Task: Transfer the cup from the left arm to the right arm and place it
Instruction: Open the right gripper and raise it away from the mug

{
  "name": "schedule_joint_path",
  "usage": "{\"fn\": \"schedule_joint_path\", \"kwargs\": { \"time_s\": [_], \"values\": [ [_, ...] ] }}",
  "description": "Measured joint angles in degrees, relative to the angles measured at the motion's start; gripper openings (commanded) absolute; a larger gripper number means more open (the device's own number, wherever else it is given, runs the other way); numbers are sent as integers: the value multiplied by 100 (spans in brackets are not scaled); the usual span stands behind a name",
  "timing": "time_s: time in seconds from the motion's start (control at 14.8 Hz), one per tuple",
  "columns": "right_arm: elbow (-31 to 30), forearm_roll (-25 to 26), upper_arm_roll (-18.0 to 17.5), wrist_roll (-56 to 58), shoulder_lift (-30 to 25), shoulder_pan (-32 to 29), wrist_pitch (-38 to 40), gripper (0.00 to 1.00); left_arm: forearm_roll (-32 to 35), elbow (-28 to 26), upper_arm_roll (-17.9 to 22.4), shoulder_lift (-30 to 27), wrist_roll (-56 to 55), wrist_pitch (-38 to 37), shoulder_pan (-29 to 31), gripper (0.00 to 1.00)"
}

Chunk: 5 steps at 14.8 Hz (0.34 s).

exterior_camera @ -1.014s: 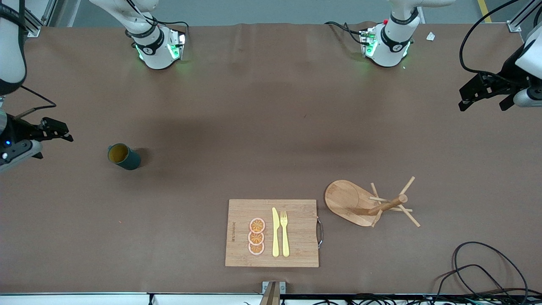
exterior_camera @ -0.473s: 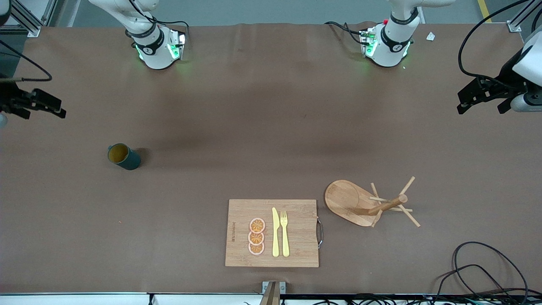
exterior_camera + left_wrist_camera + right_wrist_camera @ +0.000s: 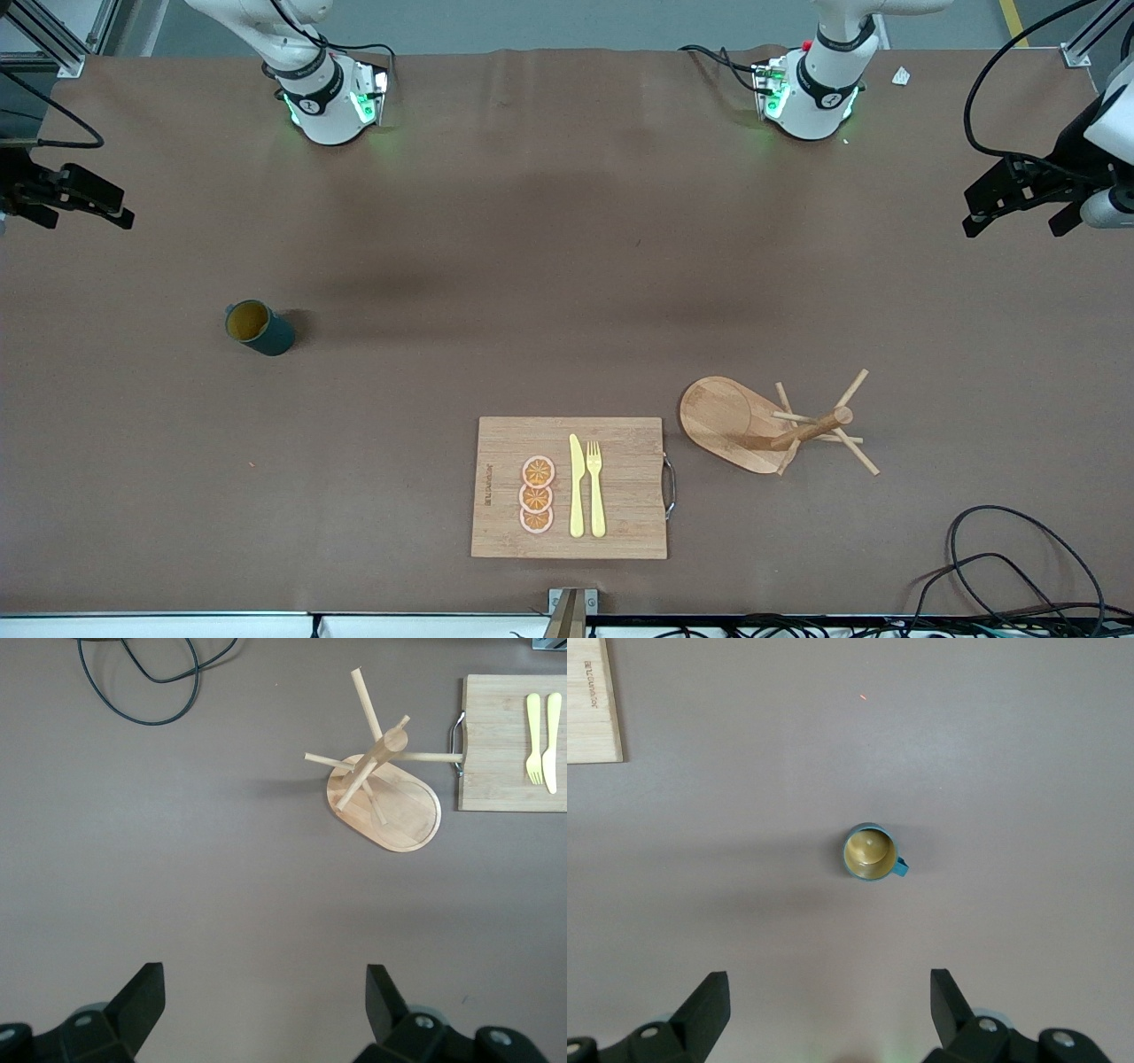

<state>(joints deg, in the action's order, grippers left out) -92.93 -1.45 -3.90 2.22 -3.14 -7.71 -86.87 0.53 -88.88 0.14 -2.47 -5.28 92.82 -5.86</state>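
The cup (image 3: 258, 328) is a dark teal mug with a yellowish inside. It stands upright on the brown table toward the right arm's end, with nothing around it. In the right wrist view the cup (image 3: 871, 852) is seen from above, handle to one side. My right gripper (image 3: 111, 206) is open and empty, high over the table's edge at the right arm's end, well apart from the cup; it also shows in its wrist view (image 3: 830, 997). My left gripper (image 3: 1010, 221) is open and empty over the left arm's end of the table, and shows in its wrist view (image 3: 264, 992).
A wooden mug tree (image 3: 780, 427) on an oval base stands toward the left arm's end. Beside it lies a cutting board (image 3: 620, 483) with a yellow knife (image 3: 577, 486), a fork (image 3: 595, 487) and three orange slices (image 3: 537, 494). Black cables (image 3: 1001, 558) lie at the near corner.
My right gripper has risen and pulled away from the cup toward the robots' side of the table. My left gripper has shifted only slightly. The cup has not moved.
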Motion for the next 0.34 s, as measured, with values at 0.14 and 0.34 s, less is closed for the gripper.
{"fn": "schedule_joint_path", "kwargs": {
  "time_s": [0.14, 0.34],
  "values": [
    [-1, -1, -2, -1, 2, 63, -1, 100, 0, 13, 0, 8, 0, 0, 1, 100],
    [-1, -1, -3, -21, 2, 146, -4, 100, 0, 28, 0, 21, 0, 0, 1, 100]
  ]
}}
